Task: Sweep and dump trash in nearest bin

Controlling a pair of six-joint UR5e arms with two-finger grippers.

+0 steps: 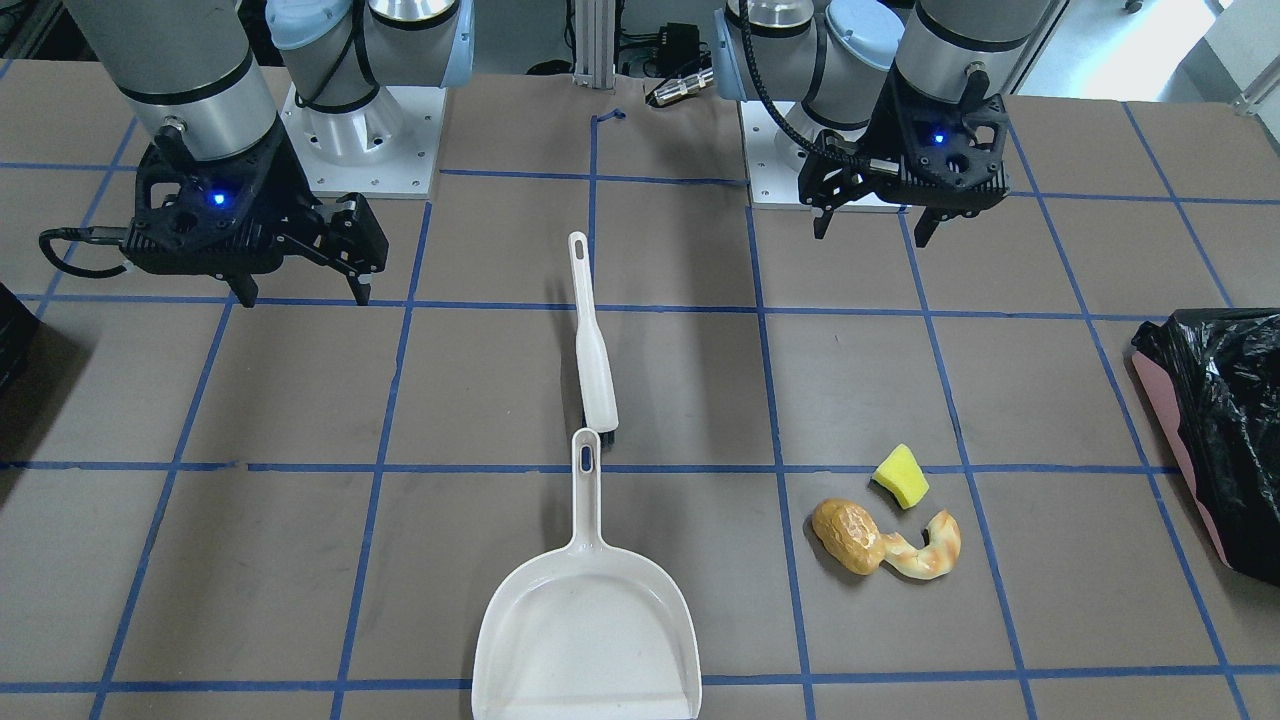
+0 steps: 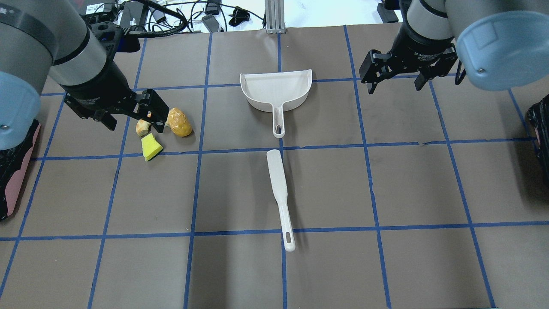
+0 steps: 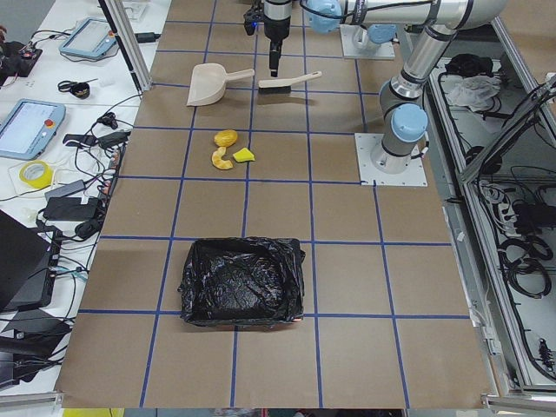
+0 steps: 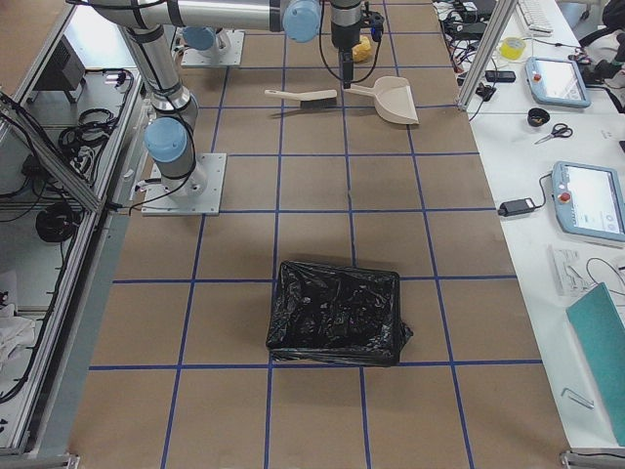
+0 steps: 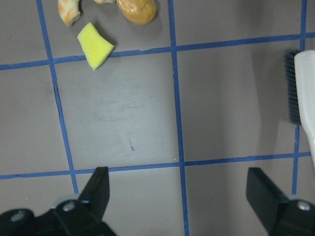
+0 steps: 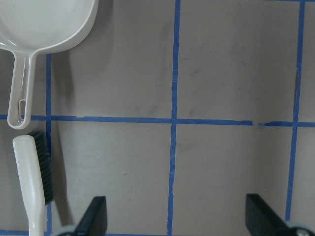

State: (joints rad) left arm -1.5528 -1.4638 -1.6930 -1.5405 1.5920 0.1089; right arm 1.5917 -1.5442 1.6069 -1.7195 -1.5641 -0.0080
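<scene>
The trash lies together on the brown table: a yellow sponge wedge (image 1: 901,476) (image 2: 151,146) (image 5: 95,45), a bread roll (image 1: 847,536) (image 2: 179,122) and a croissant (image 1: 930,550). My left gripper (image 1: 873,232) (image 2: 136,127) (image 5: 179,196) is open and empty, hovering on the robot's side of the trash. The bin (image 1: 1215,420) (image 3: 243,282), pink with a black bag, stands at the table's left end. My right gripper (image 1: 303,293) (image 2: 394,88) (image 6: 177,219) is open and empty above bare table.
A white dustpan (image 1: 590,630) (image 2: 274,90) and a white brush (image 1: 592,350) (image 2: 279,189) lie end to end on the table's centre line. A second dark container (image 2: 541,124) (image 4: 337,313) stands at the right end. Blue tape grids the table.
</scene>
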